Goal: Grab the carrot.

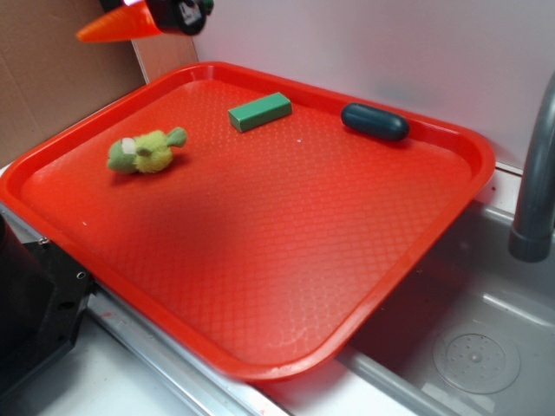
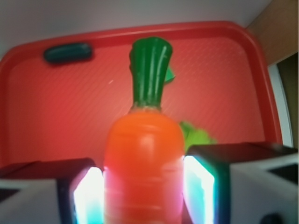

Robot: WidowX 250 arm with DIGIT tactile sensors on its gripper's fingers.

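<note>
Carrot held aloft over the tray's far-left corner.

Gripper (image 2: 144, 191) clenched on the carrot (image 2: 144, 154), pads pressing both flanks, green stem pointing outward. Below on the red tray (image 1: 260, 286): plush toy (image 1: 146, 152), green block (image 1: 259, 112), dark capsule (image 1: 375, 121). No legible writing anywhere.

Likely a kitchen mock-up — sink (image 1: 486, 347), faucet (image 1: 533, 173).

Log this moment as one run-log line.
gripper: shut on carrot | carrot: lifted above tray | task: grasp done
</note>
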